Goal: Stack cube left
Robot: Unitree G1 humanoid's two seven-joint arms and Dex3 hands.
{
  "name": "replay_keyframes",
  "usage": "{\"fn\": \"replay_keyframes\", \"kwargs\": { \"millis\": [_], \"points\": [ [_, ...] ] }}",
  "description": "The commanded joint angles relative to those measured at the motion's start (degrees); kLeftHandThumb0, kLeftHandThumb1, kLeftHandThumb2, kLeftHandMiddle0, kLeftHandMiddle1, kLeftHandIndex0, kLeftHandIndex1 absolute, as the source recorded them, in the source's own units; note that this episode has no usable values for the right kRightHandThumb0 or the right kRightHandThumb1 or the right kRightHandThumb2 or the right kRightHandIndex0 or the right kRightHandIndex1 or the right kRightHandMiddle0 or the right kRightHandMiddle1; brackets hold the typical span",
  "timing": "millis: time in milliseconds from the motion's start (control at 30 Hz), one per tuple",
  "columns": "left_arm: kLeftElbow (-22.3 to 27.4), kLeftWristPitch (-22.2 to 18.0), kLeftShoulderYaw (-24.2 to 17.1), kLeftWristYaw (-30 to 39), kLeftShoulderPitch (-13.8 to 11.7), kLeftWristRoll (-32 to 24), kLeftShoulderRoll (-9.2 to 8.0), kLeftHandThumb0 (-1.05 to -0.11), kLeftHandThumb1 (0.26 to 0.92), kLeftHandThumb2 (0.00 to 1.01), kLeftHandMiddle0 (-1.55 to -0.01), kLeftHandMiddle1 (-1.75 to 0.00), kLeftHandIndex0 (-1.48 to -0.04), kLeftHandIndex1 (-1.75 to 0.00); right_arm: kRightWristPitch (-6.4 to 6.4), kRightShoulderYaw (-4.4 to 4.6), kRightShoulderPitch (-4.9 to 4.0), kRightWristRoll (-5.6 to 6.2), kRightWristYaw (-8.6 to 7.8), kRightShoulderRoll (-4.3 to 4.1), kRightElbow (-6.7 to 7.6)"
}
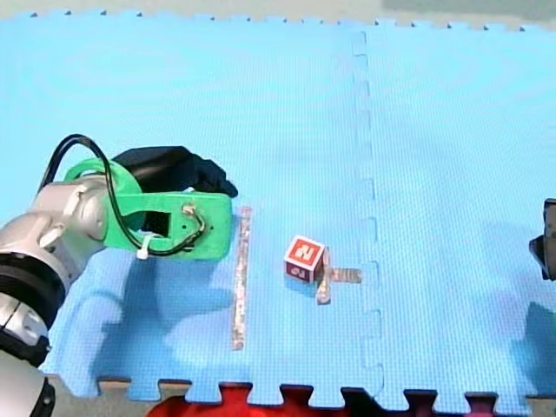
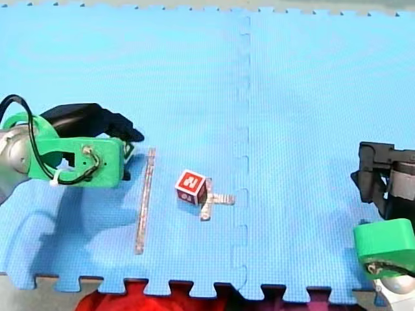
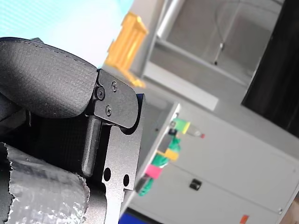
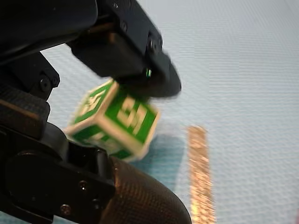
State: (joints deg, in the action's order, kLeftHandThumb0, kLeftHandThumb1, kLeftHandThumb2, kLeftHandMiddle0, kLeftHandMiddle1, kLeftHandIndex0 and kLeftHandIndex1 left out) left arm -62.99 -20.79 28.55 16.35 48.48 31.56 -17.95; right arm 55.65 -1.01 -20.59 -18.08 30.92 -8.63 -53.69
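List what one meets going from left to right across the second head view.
The left hand gripping the green cube, tape strip, red cube, mat seam, right hand.

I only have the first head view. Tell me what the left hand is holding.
Observer: Second wrist view: a green cube clamped between fingers.
Operator: Prove that's the left hand.
Observer: Second head view: a green-white sliver peeks from the left hand, next to the tape strip.
Operator: Now place the right hand.
Observer: The right hand is at the mat's right edge, far right of the red cube.
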Motion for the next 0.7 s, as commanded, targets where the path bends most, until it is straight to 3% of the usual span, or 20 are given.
{"fn": "replay_keyframes", "kwargs": {
  "millis": [0, 200, 367, 567, 633, 667],
  "points": [
    [4.6, 1.8, 0.4, 13.7, -1.5, -2.2, -2.43, -1.048, 0.919, 0.04, -0.97, -1.75, -1.18, -0.06, -0.61, -0.46, -0.77, 0.25, -0.04, -0.58, 0.05],
    [4.0, 2.5, -3.9, 24.2, -0.5, -9.0, -1.71, -1.048, 0.921, 0.07, -0.98, -1.75, -1.3, -0.1, -1.04, -0.39, -1.09, 0.32, -0.24, -0.42, 0.21],
    [4.9, 3.0, -3.9, 26.2, -0.4, -9.5, -1.92, -1.047, 0.921, 0.09, -1.0, -1.75, -1.34, -0.11, -1.78, -0.42, -1.19, 0.45, -0.48, -0.35, 0.86],
    [10.3, 4.8, -4.3, 29.9, -1.2, -10.2, -2.82, -1.012, 0.921, 0.07, -1.01, -1.75, -1.38, -0.12, -2.03, -0.44, -1.46, 0.4, -0.53, -0.36, 0.68],
    [11.4, 5.1, -5.3, 31.8, -1.7, -12.0, -2.83, -0.992, 0.921, 0.08, -1.01, -1.75, -1.44, -0.16, -2.04, -0.38, -1.45, 0.23, -0.42, -0.35, 0.71],
    [11.6, 5.0, -6.0, 33.1, -1.9, -13.2, -2.82, -0.978, 0.921, 0.08, -1.02, -1.75, -1.36, -0.46, -2.05, -0.34, -1.43, 0.14, -0.36, -0.32, 0.78]
  ]
}}
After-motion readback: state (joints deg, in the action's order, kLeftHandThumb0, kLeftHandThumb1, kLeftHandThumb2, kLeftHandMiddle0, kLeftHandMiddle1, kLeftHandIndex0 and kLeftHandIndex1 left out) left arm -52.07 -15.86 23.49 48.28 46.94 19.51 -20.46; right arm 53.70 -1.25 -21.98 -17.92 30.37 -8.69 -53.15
